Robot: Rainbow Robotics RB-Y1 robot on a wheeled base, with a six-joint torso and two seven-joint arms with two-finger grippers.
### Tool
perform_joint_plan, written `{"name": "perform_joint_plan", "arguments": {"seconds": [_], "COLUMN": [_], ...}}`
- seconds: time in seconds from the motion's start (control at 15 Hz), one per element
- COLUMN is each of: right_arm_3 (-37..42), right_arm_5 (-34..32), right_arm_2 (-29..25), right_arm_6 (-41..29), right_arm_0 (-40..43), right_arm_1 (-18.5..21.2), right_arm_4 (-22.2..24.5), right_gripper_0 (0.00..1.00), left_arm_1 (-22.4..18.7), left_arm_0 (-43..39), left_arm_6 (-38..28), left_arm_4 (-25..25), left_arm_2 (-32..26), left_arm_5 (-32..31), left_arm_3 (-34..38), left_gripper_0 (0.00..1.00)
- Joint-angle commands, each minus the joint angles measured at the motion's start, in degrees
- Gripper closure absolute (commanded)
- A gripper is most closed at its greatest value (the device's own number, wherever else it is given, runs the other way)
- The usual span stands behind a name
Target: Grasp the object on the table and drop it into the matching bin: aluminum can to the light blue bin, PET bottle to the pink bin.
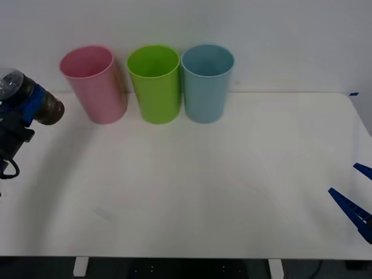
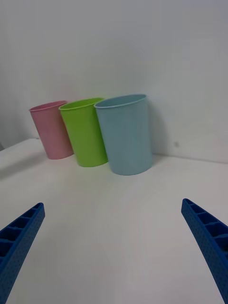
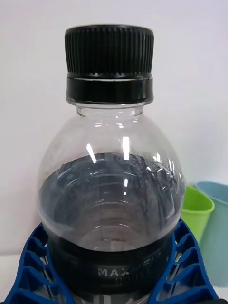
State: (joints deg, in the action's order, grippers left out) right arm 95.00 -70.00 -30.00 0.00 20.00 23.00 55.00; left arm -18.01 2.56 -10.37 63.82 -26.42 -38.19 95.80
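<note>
Presently the left gripper (image 1: 26, 110) is clamped on the PET bottle (image 1: 35, 100), its blue ribbed fingers (image 3: 35, 266) wrapped around the lower body. The bottle is carried in the air, clear of the table (image 1: 192, 186), just beside the pink bin (image 1: 94, 84) on that bin's far side from the lime green bin (image 1: 154, 83) and higher than its rim. In the left wrist view the bottle's black screw cap (image 3: 109, 59) is fitted and the clear body looks empty, with a dark label below the shoulder.

Beyond the pink bin, the lime green bin stands next in the row, then the light blue bin (image 1: 207, 81), all three upright and close together along the table's far edge against the white wall. Their insides are seen only in part; nothing shows in them.

Well apart from the pink bin, past the light blue bin at the table's near corner, the right gripper (image 1: 357, 197) hovers with its fingers spread wide, holding nothing.
</note>
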Motion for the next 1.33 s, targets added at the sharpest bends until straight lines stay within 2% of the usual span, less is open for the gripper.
{"name": "perform_joint_plan", "arguments": {"seconds": [0.07,0.2,0.6,1.07,1.33], "right_arm_3": [0.00,0.00,0.00,0.00,0.00], "right_arm_5": [0.00,0.00,0.00,0.00,0.00], "right_arm_2": [0.00,0.00,0.00,0.00,0.00], "right_arm_6": [0.00,0.00,0.00,0.00,0.00], "right_arm_0": [0.00,0.00,0.00,0.00,0.00], "right_arm_1": [0.00,0.00,0.00,0.00,0.00], "right_arm_4": [0.00,0.00,0.00,0.00,0.00], "right_gripper_0": [0.00,0.00,0.00,0.00,0.00], "left_arm_1": [-1.77,-2.91,-6.16,-6.07,-6.07], "left_arm_0": [4.56,8.34,22.05,36.38,43.32], "left_arm_6": [-6.77,-8.88,-8.44,-8.26,-8.00], "left_arm_4": [4.21,7.73,14.93,25.92,30.23], "left_arm_2": [0.14,0.14,0.49,0.67,1.63], "left_arm_5": [0.92,1.10,1.27,3.38,5.76], "left_arm_3": [-0.71,-3.52,-18.20,-32.52,-41.05], "left_gripper_0": [1.00,1.00,1.00,1.00,1.00]}}
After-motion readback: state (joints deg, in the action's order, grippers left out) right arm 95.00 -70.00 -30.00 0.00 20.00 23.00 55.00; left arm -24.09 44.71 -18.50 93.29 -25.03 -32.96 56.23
